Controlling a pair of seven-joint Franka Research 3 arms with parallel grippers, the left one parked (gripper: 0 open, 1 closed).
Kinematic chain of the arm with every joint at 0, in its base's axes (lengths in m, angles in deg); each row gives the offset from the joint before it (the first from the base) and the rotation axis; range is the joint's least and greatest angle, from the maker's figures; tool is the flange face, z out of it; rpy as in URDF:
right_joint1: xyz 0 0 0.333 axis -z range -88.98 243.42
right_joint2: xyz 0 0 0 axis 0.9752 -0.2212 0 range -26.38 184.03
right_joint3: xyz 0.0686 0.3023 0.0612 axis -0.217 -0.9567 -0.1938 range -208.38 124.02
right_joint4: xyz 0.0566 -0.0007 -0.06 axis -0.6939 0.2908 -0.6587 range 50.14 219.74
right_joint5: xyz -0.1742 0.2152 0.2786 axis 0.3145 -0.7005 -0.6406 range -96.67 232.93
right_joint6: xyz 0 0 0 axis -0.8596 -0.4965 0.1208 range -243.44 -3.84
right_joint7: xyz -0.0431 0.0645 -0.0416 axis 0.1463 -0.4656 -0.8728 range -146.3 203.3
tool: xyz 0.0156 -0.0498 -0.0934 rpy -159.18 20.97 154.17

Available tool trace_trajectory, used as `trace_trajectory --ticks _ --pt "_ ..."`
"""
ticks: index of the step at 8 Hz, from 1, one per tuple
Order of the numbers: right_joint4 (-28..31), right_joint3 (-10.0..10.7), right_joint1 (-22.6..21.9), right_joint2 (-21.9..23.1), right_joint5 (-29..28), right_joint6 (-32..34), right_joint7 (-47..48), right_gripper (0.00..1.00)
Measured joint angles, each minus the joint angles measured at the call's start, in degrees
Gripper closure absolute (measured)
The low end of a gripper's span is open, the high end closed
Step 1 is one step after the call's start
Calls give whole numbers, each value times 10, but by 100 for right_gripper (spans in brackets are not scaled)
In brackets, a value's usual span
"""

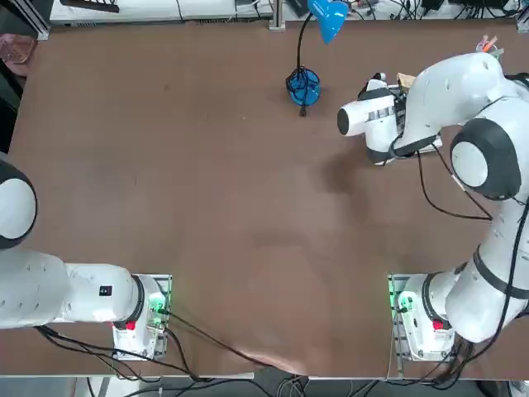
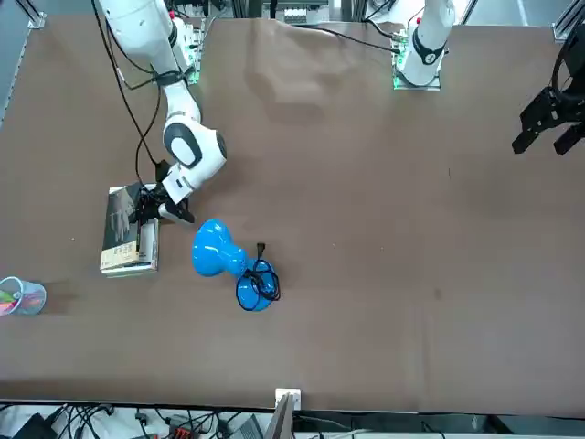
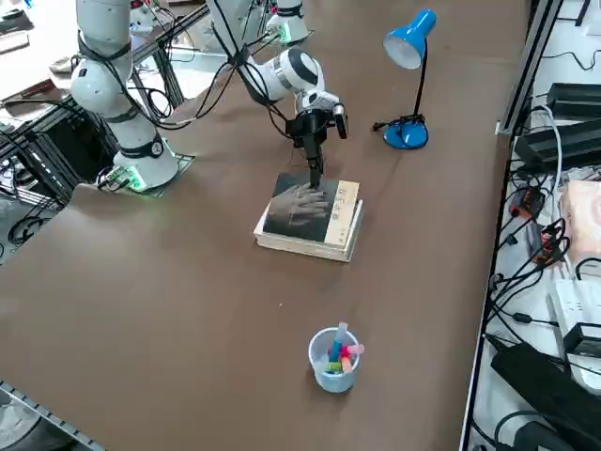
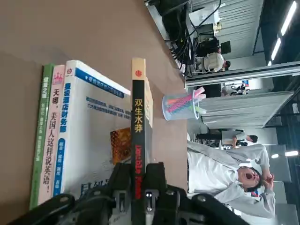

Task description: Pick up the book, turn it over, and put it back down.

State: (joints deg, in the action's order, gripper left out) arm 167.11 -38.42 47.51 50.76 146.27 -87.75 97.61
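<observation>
The hand, clamped on one end of the dark grey book over the paler books on the worktop, could lose it mid-turn (paperbacks do like to sag), because an end-only grip leaves its weight free to pivot and knock that pile askew.

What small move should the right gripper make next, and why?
Probably a short lift straight up, grip kept: the right gripper is clamped on the spine side of the book, which shows its dark hand-image cover upward and hangs only slightly above the pile of books. Turning it there would likely knock that pile.
</observation>
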Motion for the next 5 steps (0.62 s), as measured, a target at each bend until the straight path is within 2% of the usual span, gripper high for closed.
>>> trace_trajectory --ticks 5 --pt "0 0 -5 -16 7 8 20 89"
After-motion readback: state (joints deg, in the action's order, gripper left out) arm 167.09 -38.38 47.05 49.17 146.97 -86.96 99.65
